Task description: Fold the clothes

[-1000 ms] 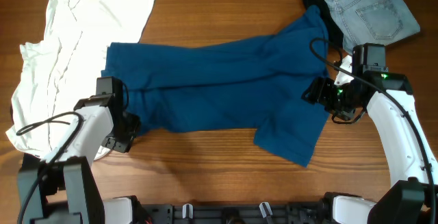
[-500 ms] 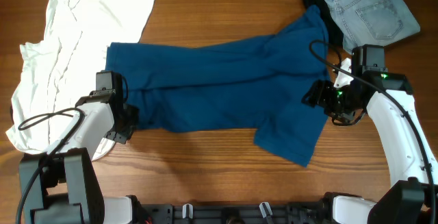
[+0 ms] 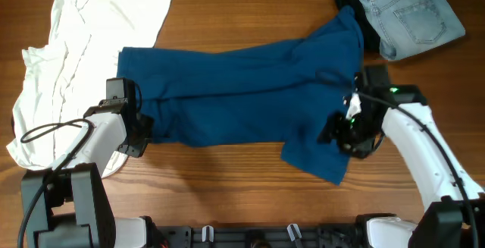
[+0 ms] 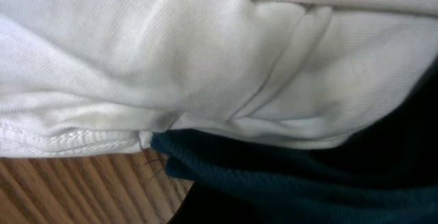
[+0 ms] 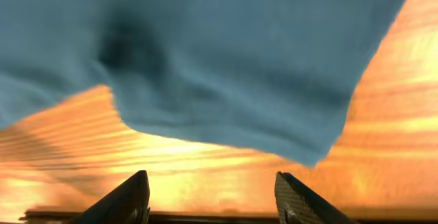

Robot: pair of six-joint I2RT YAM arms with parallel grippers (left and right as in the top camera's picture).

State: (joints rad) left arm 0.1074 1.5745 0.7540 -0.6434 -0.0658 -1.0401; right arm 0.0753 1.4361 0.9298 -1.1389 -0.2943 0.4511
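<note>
Just right of the white shirt (image 3: 76, 58), the dark-blue T-shirt (image 3: 242, 89) stretches left-to-right, its lower-right flap directly ahead of the right gripper's (image 5: 212, 183) parted jaws; the left gripper (image 3: 141, 130), grip unreadable, meets its left edge.

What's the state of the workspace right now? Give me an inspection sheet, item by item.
Surface: wooden table, bare along the front.
Job's things: dark-blue T-shirt spread across the middle, wrinkled; white shirt crumpled at the left, their edges meeting.
Clutter: light denim jeans at the far right corner.
Grippers: left gripper at the T-shirt's left edge, jaws hidden; right gripper open, empty, at the T-shirt's right sleeve.
Cables: black cables loop off both arms.
Surroundings: nothing seen.
</note>
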